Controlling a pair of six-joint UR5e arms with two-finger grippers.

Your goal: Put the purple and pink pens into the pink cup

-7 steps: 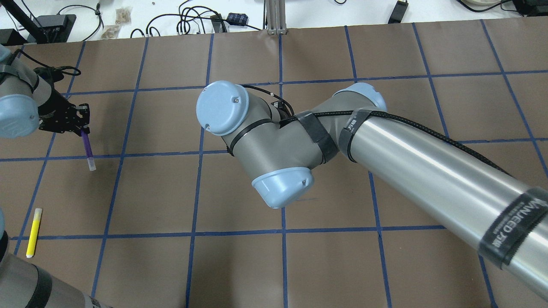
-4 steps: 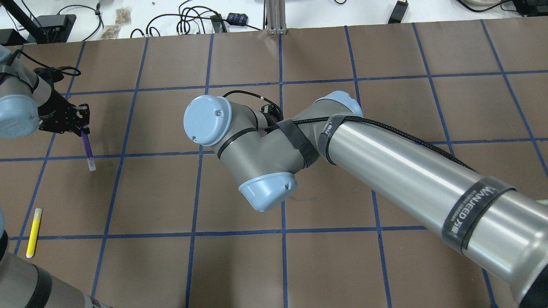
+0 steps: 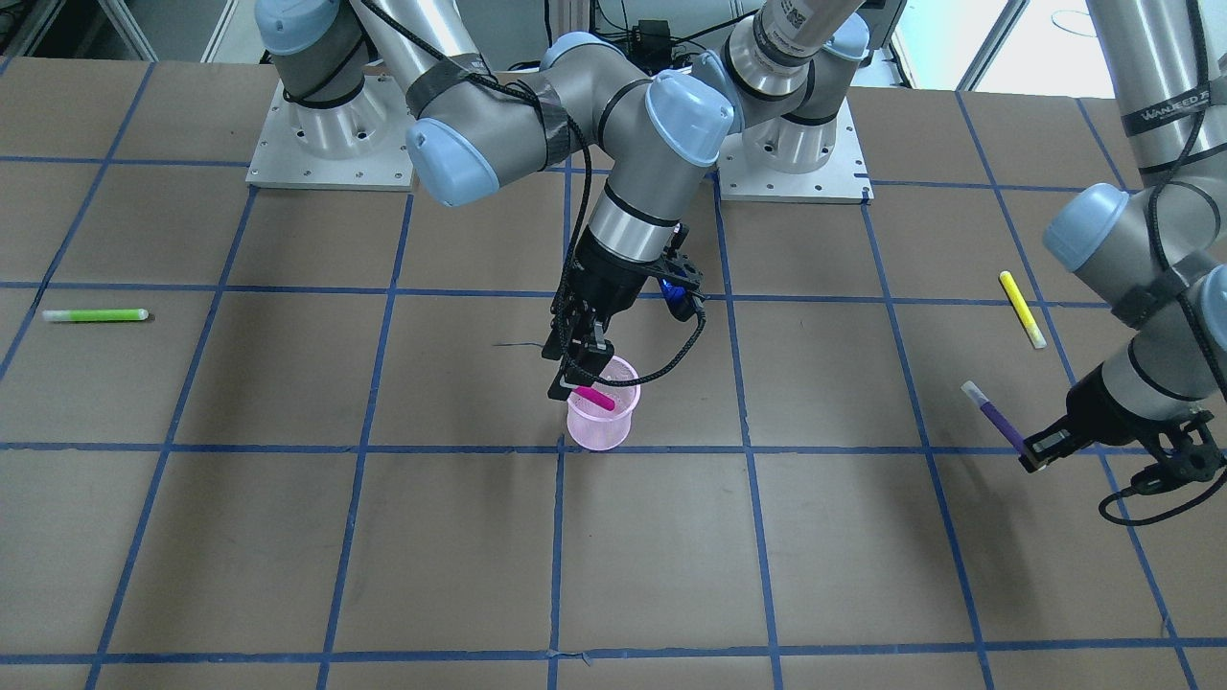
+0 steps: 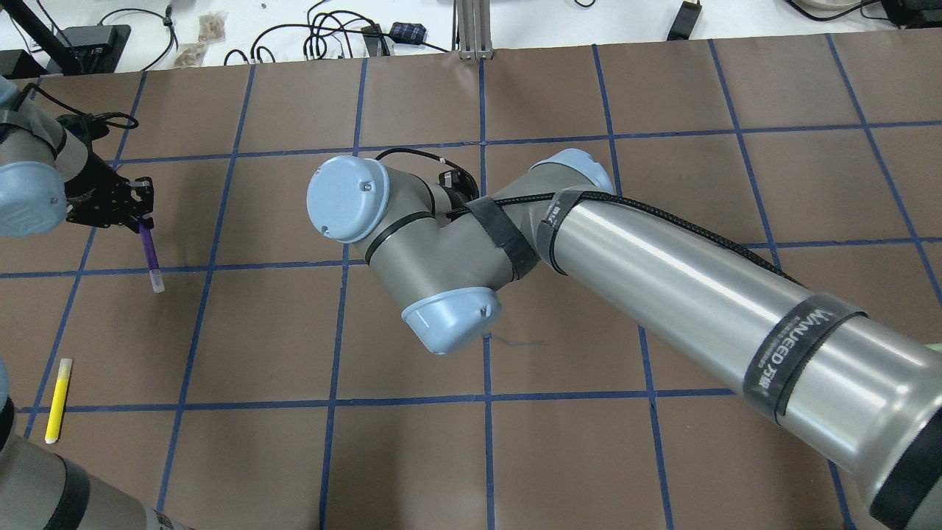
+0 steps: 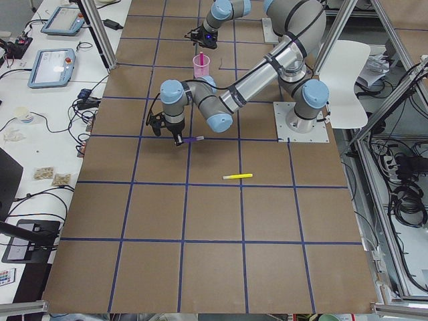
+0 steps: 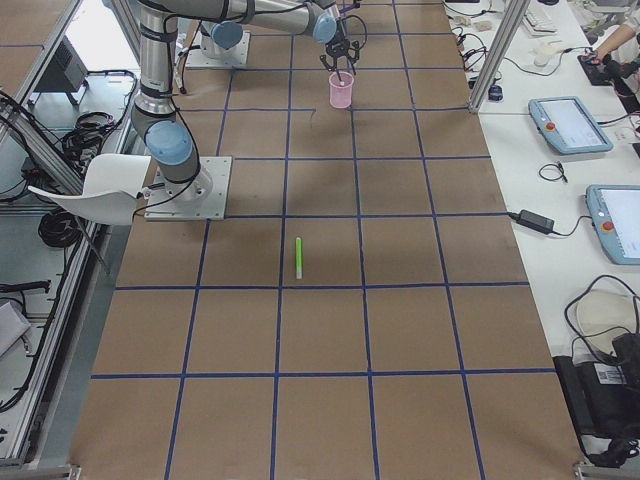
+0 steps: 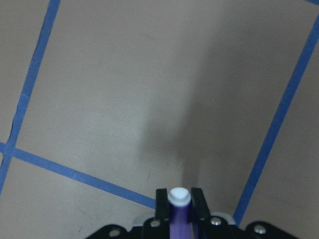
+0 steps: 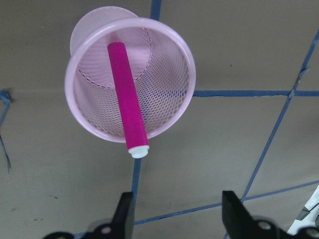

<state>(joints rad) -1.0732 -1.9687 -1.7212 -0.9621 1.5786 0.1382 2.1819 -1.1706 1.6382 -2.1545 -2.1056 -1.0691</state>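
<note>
Here, in the front-facing view, the nearest thing is the left hand point(image 3: 1040, 450), well out at 3 o'clock from the cup; its fingers are clamped on the dark end of the purple pen point(image 3: 997, 419), whose white cap points toward 10 o'clock. The left wrist view shows that pen point(image 7: 178, 209) pinched between both fingers point(image 7: 161, 203), cap toward the camera, with its shadow on the brown counter point(image 7: 124, 89). A little farther back the pink cup point(image 3: 602, 426) stands upright near the counter's middle, just beside a crossing of blue tape lines. The pink pen point(image 3: 594, 396) is in it, tilted: in the right wrist view its lower end is down inside the mesh wall while its white-tipped upper end leans on the rim of the cup point(image 8: 192, 74) at 6 o'clock and pokes out past it. The right hand point(image 3: 575, 369) hangs just above the cup on its 11 o'clock side, its fingers point(image 8: 124, 214) spread apart and touching neither the pink pen point(image 8: 127, 99) nor the cup. Farther back, a yellow pen point(image 3: 1022, 309) lies flat at 12 o'clock from the purple one, well apart from it. A green pen point(image 3: 94, 314) lies flat far out between 9 and 10 o'clock from the cup.
</note>
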